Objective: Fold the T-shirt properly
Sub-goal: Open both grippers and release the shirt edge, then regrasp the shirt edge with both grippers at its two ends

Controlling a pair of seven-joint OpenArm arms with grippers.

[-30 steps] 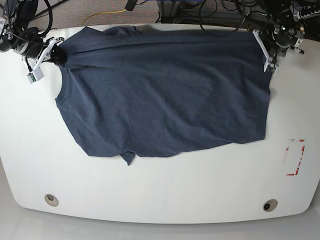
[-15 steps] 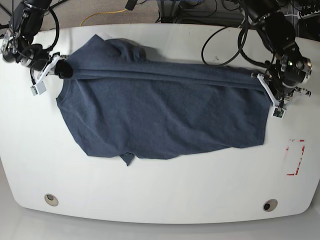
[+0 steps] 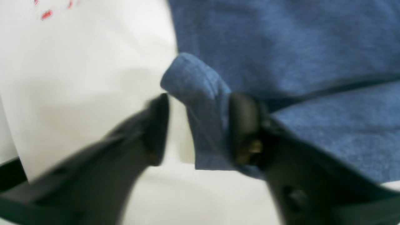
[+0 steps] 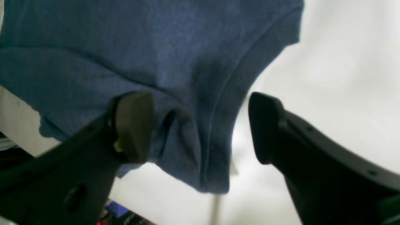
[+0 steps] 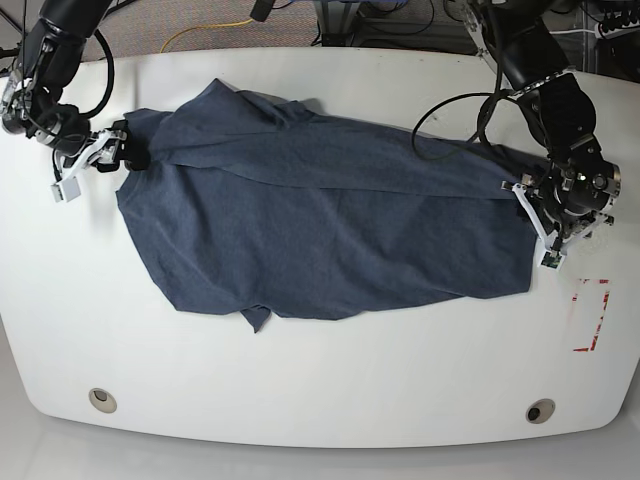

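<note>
Across the white table (image 5: 330, 385), spread flat: the T-shirt (image 5: 330, 230), dark navy heathered, far edge folded over toward the middle, lower hem near the front. No lettering in view.

At the shirt's right end in the base view, the left end effector (image 3: 197, 125), jaws apart, a bunched corner of blue cloth standing between them and lying against one finger (image 3: 245, 125), the other finger clear of the fabric. Not pinching.

At the shirt's left end in the base view, the right end effector (image 4: 200, 125), spread wide, a hanging fold of the hemmed edge in the gap, one finger (image 4: 134, 125) touching cloth, the other over bare table. Red marks (image 5: 590, 315) on the table just beside the shirt's right end.
</note>
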